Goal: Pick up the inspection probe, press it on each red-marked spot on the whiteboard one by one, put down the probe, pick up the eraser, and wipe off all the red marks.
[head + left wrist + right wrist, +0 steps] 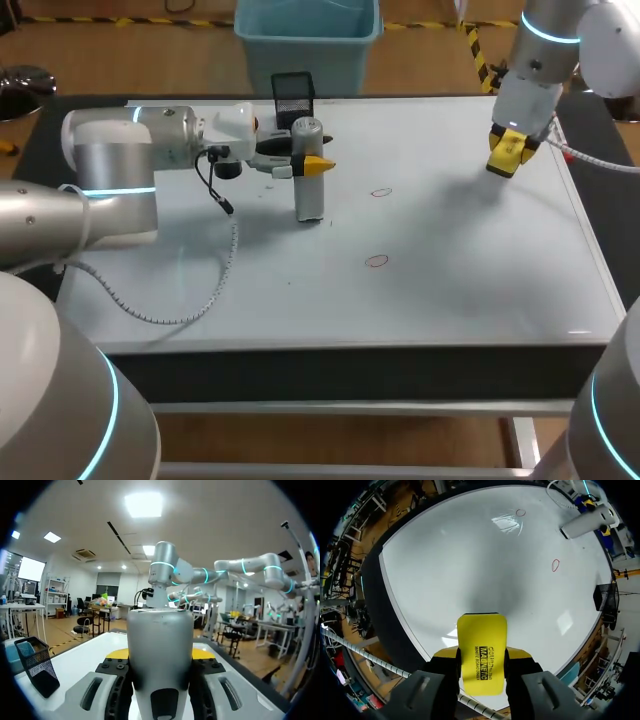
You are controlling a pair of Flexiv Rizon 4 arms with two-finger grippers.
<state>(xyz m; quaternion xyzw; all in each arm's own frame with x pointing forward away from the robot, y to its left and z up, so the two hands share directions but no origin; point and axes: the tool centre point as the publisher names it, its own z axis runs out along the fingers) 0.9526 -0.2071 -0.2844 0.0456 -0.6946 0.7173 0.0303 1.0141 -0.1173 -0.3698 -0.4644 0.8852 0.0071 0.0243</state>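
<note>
Left gripper (316, 164) clamps the probe (309, 190) upright on the whiteboard (450, 285); right gripper (511, 149) grips the eraser (481, 647) aloft, seemingly ready to wipe the red marks (380, 192).

the grey cylindrical inspection probe (310, 190) stands upright at the whiteboard's (470, 290) eleven o'clock, one red ring (380, 192) at its three o'clock, a second red ring (376, 261) nearer centre, the yellow eraser (481, 652) held above the two o'clock corner.
</note>
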